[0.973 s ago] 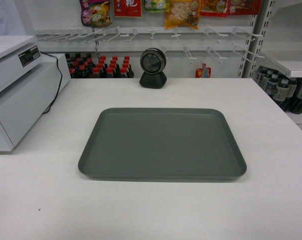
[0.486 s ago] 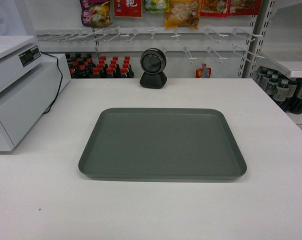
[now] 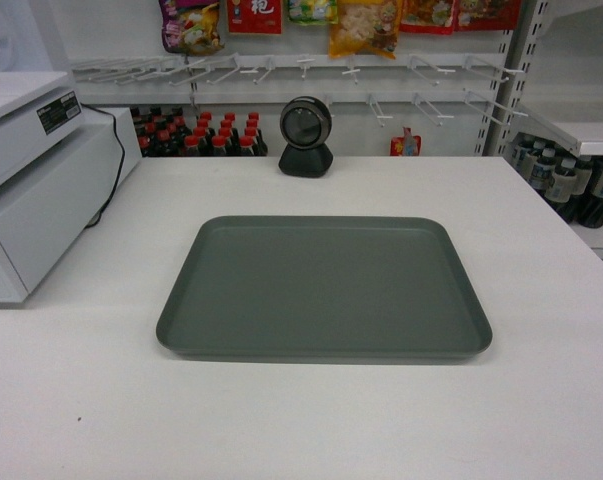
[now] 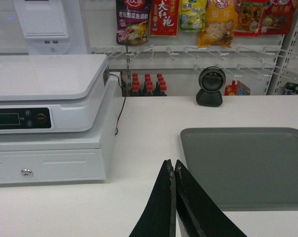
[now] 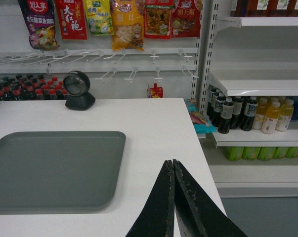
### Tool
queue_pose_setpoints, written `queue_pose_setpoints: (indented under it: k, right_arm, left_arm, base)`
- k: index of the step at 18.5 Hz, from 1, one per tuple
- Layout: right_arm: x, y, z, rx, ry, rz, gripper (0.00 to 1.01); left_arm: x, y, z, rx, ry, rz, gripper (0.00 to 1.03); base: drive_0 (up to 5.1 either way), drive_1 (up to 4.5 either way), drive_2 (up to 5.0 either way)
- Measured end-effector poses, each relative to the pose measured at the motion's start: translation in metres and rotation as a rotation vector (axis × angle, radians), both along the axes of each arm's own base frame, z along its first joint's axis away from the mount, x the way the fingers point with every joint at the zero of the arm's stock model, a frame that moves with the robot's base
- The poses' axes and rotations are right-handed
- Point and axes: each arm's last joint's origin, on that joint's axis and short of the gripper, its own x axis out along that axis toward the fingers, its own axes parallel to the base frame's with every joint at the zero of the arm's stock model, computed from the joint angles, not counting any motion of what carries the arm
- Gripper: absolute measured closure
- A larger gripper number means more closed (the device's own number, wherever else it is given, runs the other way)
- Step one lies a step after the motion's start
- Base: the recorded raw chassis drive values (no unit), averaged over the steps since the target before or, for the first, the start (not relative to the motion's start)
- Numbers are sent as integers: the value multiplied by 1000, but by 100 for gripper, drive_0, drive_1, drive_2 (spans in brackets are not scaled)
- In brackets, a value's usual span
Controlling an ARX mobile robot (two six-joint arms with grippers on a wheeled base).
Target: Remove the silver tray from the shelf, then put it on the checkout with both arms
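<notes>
Grey-green tray (image 3: 324, 288) flat on checkout (image 3: 541, 400), centred, nothing on it. Black barcode scanner (image 3: 306, 137) behind tray at counter's far edge, cash register (image 3: 31, 180) to left. Left gripper (image 4: 174, 166) fingers pressed together, holding nothing, above counter just off tray's left edge. Right gripper (image 5: 173, 166) same, pressed together, off tray's right edge. Shelf (image 5: 257, 84) with bottles right of counter.

Head looks down; wrists flank low, sharing grey-green tray (image 3: 324, 288).

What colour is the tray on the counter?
Matte grey-green, plain; the tray shows best in the head view.
</notes>
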Motion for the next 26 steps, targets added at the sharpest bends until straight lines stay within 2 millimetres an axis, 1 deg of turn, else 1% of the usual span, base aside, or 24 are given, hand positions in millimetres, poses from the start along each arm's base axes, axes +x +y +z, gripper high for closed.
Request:
queue_pose_setpoints:
  k: [7, 15, 16, 17, 18, 19, 20, 22, 23, 24, 25, 26]
  right_arm:
    - [-13, 0, 1, 0, -5, 0, 99]
    - [-19, 0, 1, 0, -5, 0, 99]
    - [-22, 0, -1, 0, 12, 0, 99]
    - [-28, 0, -6, -1, 48, 2, 99]
    - [-30, 0, -2, 0, -2, 1, 99]
    - [-30, 0, -1, -1, -8, 1, 99]
    - [-30, 0, -3, 0, 13, 0, 99]
    - [-30, 0, -2, 0, 4, 0, 99]
    - [-30, 0, -3, -1, 6, 1, 97]
    - [-30, 0, -3, -1, 6, 1, 89]
    - [-30, 0, -3, -1, 6, 1, 77]
    - [-30, 0, -3, -1, 6, 1, 70]
  left_arm:
    - [-13, 0, 1, 0, -5, 0, 102]
    - [-19, 0, 1, 0, -6, 0, 102]
    - [-21, 0, -1, 0, 9, 0, 102]
    - [-27, 0, -6, 0, 51, -2, 102]
    - [-30, 0, -4, 0, 18, 3, 102]
    - [-30, 0, 1, 0, -11, 3, 102]
    - [-30, 0, -3, 0, 14, -1, 102]
    - [-30, 0, -3, 0, 7, 0, 102]
    - [-30, 0, -3, 0, 10, 0, 102]
    - [-30, 0, -3, 0, 9, 1, 96]
    - [-30, 0, -3, 0, 9, 0, 85]
    - [-30, 0, -3, 0, 10, 0, 78]
  base:
    - [0, 0, 0]
    - [0, 0, 0]
    - [0, 0, 0]
    - [0, 0, 0]
    - [0, 0, 0]
    - [0, 0, 0]
    - [0, 0, 0]
    - [0, 0, 0]
    - [0, 0, 0]
    - [0, 0, 0]
    - [0, 0, 0]
    - [0, 0, 0]
